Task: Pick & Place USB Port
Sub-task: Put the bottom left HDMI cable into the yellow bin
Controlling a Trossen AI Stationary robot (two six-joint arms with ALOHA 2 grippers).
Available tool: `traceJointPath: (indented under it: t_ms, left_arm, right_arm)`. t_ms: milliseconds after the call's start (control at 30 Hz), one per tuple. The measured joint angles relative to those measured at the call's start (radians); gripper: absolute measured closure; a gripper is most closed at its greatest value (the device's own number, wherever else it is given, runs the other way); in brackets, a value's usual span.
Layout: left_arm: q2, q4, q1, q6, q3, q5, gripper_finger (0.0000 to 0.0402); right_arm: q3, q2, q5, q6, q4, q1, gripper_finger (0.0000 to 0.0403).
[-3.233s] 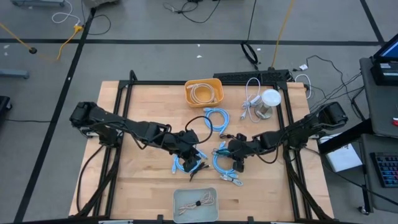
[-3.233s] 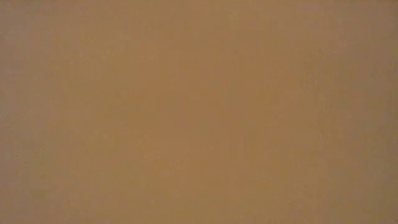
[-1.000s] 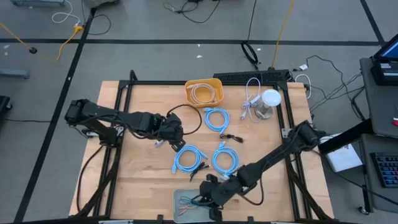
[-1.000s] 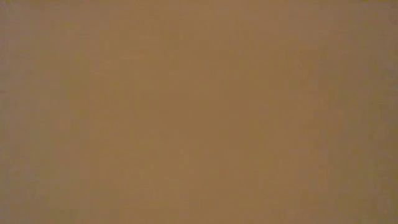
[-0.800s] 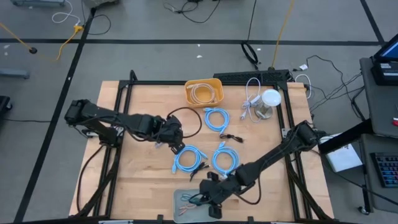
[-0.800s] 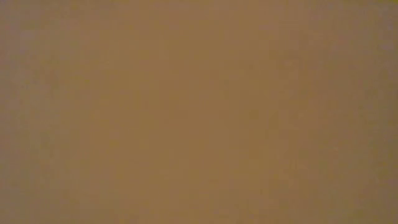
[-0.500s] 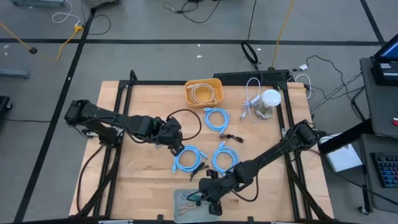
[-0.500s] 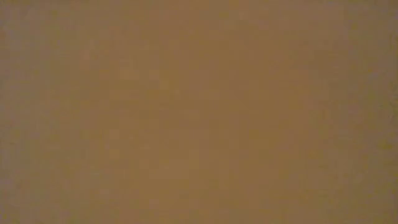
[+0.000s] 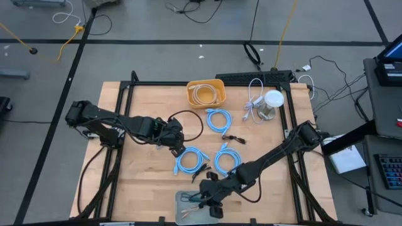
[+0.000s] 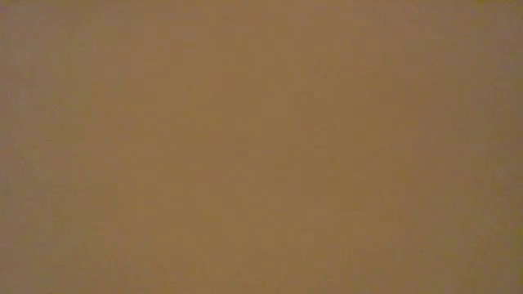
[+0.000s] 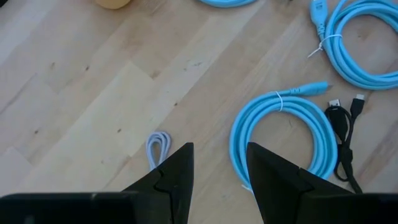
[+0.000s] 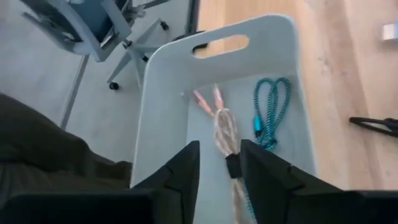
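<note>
Wooden desk (image 9: 144,176) in a black frame, grey floor and stray wiring all around: the right hand (image 12: 217,163) hangs over the grey tray (image 12: 163,93) at the desk's near edge, its fingers apart with nothing between them. Directly under it lies the teal cable (image 12: 268,119), folded into a narrow loop in the tray beside a pale braided cable (image 12: 224,134), the two touching or nearly so. The teal loop's long axis runs roughly along the tray's length, in line with the hand's reach, so the drop looks done and the next move is probably a lift clear. The left hand (image 11: 217,168), fingers also apart and empty, waits well above the desk's middle, with a small white cable (image 11: 157,146) just beyond its fingertips and a blue coil (image 11: 283,140) beside it; it is the nearer arm to whatever is picked next. Two more blue coils, a thin black cable (image 11: 345,143), a yellow bin (image 9: 205,93) and a white-lidded jar (image 9: 271,103) share the desk. The low view shows only a blank tan field.
</note>
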Motion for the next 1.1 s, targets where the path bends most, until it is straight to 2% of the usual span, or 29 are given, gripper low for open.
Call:
traceJointPath:
  t_ms: [300, 433, 667, 800, 933, 1100]
  left_arm:
    - [0.0, -0.001, 0.0, 0.014, 0.0, 0.001, 0.025]
    - [0.0, -0.001, -0.007, 0.017, 0.0, 0.002, 0.025]
    - [0.0, -0.001, -0.04, 0.028, 0.0, 0.028, 0.025]
    - [0.0, 0.009, -0.078, 0.054, -0.013, 0.057, 0.025]
    - [0.0, 0.085, -0.109, 0.016, -0.124, 0.125, 0.025]
    - [0.001, 0.445, -0.132, -0.131, -0.39, 0.22, 0.025]
  right_arm:
    - [-0.001, -0.066, 0.059, -0.022, -0.292, -0.057, 0.0291]
    - [-0.001, -0.129, 0.129, -0.069, -0.396, -0.1, 0.0293]
    - [-0.001, -0.257, 0.313, -0.106, -0.5, -0.173, 0.0293]
    - [-0.001, -0.325, 0.348, -0.09, -0.59, -0.198, 0.0293]
    - [-0.001, -0.381, 0.362, -0.062, -0.643, -0.206, 0.0293]
    - [-0.001, -0.418, 0.392, -0.034, -0.641, -0.187, 0.0293]
